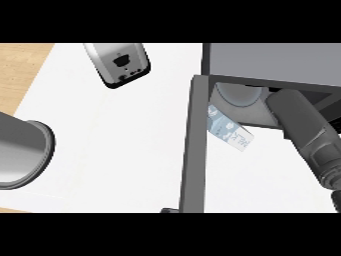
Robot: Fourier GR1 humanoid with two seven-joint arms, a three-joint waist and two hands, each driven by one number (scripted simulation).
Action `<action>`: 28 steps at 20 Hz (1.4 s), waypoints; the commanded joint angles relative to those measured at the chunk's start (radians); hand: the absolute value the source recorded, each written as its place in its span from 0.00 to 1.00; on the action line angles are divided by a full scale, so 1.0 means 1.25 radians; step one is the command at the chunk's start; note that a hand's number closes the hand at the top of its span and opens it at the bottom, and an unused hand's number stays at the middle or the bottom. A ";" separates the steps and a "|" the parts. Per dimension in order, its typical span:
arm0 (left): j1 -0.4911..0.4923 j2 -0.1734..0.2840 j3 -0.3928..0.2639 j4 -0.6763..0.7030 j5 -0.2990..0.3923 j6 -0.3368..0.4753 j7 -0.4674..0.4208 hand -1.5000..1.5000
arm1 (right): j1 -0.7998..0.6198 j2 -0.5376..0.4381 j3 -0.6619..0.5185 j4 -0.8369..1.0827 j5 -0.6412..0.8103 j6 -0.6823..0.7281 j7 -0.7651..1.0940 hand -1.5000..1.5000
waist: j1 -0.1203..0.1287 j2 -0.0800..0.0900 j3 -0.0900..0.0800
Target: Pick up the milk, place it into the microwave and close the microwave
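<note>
The milk (pixel 229 129) is a pale blue and white carton lying tilted at the mouth of the microwave (pixel 291 60), a dark grey box at the upper right. The microwave's door (pixel 193 145) stands open and runs edge-on as a dark bar down the middle of the view. My right forearm (pixel 313 137) reaches up from the lower right into the microwave's opening, right of the carton. Its hand is hidden under the microwave's top. A large grey cylinder with a dark rim stands at the left edge, and my left forearm does not show.
A silver and black appliance (pixel 118 62) stands on the white counter (pixel 114 150) at the back, left of the microwave. A pale round plate (pixel 239 97) shows inside the microwave. Wooden floor (pixel 7 70) lies beyond the counter's left edge.
</note>
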 commanded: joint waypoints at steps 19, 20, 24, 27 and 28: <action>-0.048 -0.017 -0.147 0.087 -0.020 -0.091 0.011 0.00 | 0.069 0.078 -0.177 -0.055 -0.189 0.346 -0.244 0.00 | -0.040 -0.024 -0.009; -0.063 -0.039 -0.155 0.116 -0.046 -0.097 -0.014 0.00 | 0.060 0.067 -0.188 -0.054 -0.202 0.388 -0.234 0.00 | -0.049 -0.025 -0.010; -0.039 -0.050 -0.183 0.067 -0.040 -0.091 0.010 1.00 | 0.137 0.070 -0.215 -0.054 -0.232 0.451 -0.298 0.00 | -0.062 -0.035 -0.010; -0.079 -0.057 -0.214 0.101 -0.062 -0.082 0.015 1.00 | 0.144 0.113 -0.217 -0.051 -0.244 0.503 -0.293 0.00 | -0.075 -0.039 -0.011; -0.056 -0.066 -0.235 0.058 -0.044 -0.077 0.036 1.00 | 0.158 0.115 -0.226 -0.053 -0.253 0.521 -0.315 0.00 | -0.069 -0.038 -0.011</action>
